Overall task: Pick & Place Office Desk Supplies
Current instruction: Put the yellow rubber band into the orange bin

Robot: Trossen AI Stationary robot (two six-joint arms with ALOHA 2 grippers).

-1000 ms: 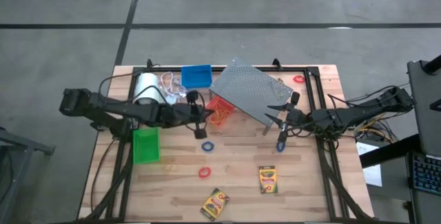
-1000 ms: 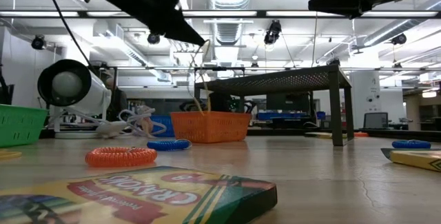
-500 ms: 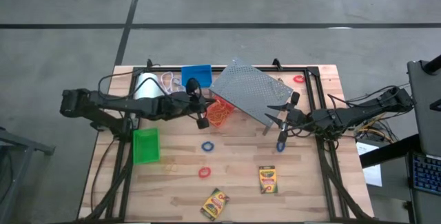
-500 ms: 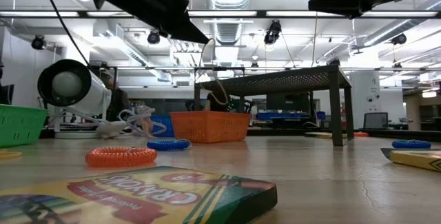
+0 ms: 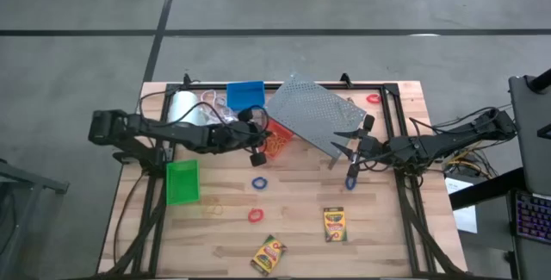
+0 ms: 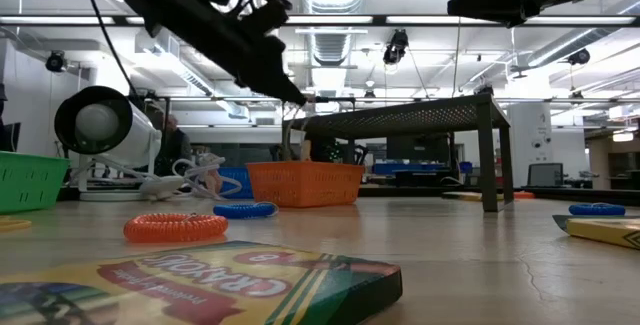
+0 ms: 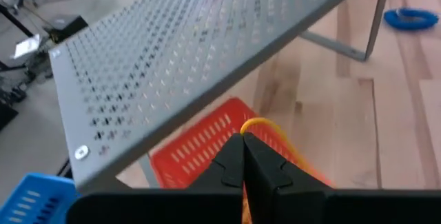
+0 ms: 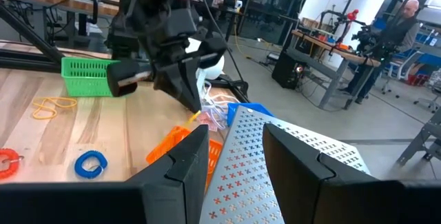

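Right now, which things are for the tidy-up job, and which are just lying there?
For the job: two crayon boxes, ring bands, orange bin, blue bin, green bin.

Just lying about: grey rack, white roll with cord.

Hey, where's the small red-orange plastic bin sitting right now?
In the high view, the small red-orange plastic bin sits toward the table's far middle, partly tucked under the grey perforated metal rack, just below the blue plastic bin. The left end effector is right beside it.
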